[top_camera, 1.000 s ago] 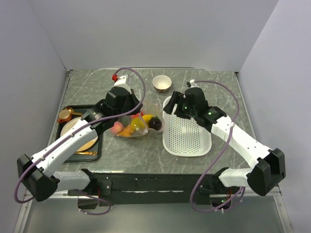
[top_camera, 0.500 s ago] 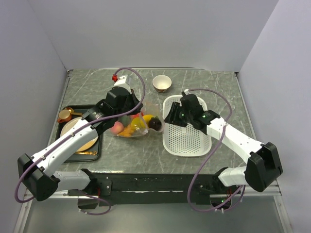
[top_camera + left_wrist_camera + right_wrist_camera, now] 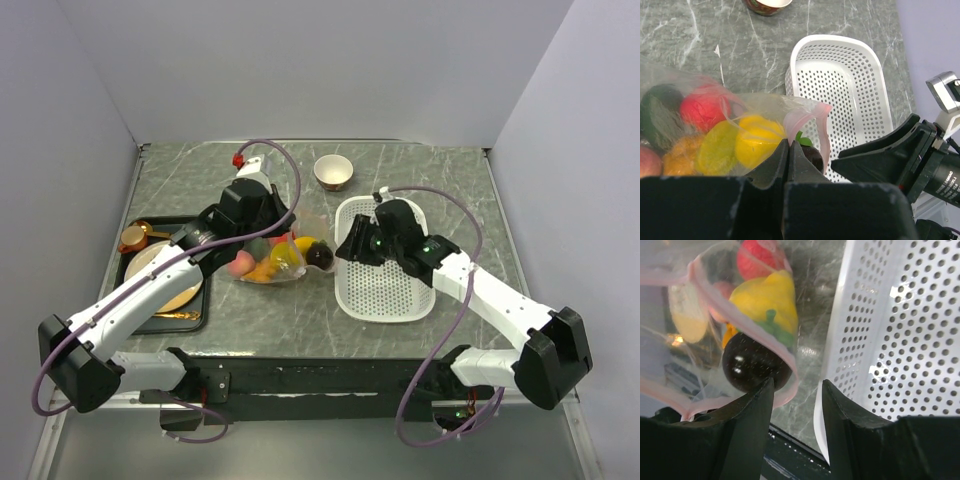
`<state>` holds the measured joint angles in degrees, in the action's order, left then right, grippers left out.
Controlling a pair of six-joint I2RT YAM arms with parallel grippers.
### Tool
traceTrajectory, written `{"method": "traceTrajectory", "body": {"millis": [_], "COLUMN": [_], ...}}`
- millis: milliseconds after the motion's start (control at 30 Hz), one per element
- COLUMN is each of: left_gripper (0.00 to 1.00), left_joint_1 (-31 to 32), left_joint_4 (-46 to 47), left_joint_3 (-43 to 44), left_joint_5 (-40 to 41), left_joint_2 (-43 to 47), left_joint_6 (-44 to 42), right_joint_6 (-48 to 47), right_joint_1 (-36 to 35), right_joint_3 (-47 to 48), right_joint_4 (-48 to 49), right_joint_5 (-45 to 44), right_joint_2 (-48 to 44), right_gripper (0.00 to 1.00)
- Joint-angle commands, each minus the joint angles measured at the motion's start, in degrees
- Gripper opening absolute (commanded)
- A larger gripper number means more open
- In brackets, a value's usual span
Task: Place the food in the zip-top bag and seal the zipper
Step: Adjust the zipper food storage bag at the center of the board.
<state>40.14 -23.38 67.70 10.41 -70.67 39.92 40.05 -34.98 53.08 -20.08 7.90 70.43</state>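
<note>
Left end effector [image 3: 788, 146] is pinched tight on the bag [image 3: 767, 102] – food [image 3: 756, 145] inside, sitting on the desk [image 3: 300, 312] beside the basket [image 3: 840, 80]. Right end effector [image 3: 796, 390] has its jaws apart, right at the zipper [image 3: 792, 375].

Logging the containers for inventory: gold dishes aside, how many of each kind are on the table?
zip-top bag: 1
white perforated basket: 1
bowl: 1
black tray: 1
total: 4
</note>
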Motion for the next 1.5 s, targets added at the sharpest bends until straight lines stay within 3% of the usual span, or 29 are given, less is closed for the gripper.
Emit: {"method": "traceTrajectory", "body": {"millis": [0, 200, 333, 500, 600, 633, 667, 933, 1100, 1267, 1467], "left_gripper": [0.01, 0.01, 0.01, 0.01, 0.01, 0.01, 0.01, 0.01, 0.01, 0.01, 0.01], "left_joint_1": [-0.15, -0.15, -0.15, -0.15, -0.15, -0.15, -0.15, -0.24, -0.68, -1.47, -2.26], "left_joint_4": [2.9, 2.63, 2.28, 2.37, 2.46, 2.46, 2.28, 0.7, -1.31, -4.92, -7.03], "left_joint_3": [0.06, 0.15, 0.33, -0.03, -0.29, -0.2, -0.2, 1.47, 4.97, 8.67, 10.61], "left_joint_5": [-0.4, -0.31, -0.05, -0.4, -0.57, -0.48, -0.31, 2.94, 6.98, 14.62, 16.39], "left_joint_2": [-0.08, -0.08, 0.19, 0.1, 0.1, 0.1, 0.19, 1.94, 6.24, 9.32, 11.52], "left_joint_6": [0.51, 0.33, 0.16, 0.16, 0.33, 0.25, 0.16, -0.2, -1.33, -2.65, -3.1], "right_joint_6": [0.29, 0.03, 0.2, 0.47, 0.2, -0.41, -0.5, -4.36, -6.74, -7.71, -7.1], "right_joint_1": [-1.31, -1.32, -1.32, -1.32, -1.32, -1.32, -1.32, -1.32, -1.4, -1.67, -1.76], "right_joint_3": [0.01, 0.97, 1.24, 1.68, 2.73, 3.6, 4.04, 13.27, 20.47, 25.84, 28.65], "right_joint_4": [2.06, 2.23, 2.32, 5.22, 5.05, 5.05, 4.79, 4.34, 4.69, 2.68, 1.09], "right_joint_5": [0.45, -1.12, -2.28, 0.36, 1.06, 1.15, 0.89, -0.17, 5.09, 5.99, 8.17], "right_joint_2": [0.05, 2.95, 5.85, 8.49, 9.37, 9.2, 8.76, 3.93, 2.78, 6.82, 12.0], "right_gripper": [0.5, 0.48, 0.36, 0.34, 0.15, 0.03, 0.0, 0.0, 0.0, 0.0, 0.0]}}
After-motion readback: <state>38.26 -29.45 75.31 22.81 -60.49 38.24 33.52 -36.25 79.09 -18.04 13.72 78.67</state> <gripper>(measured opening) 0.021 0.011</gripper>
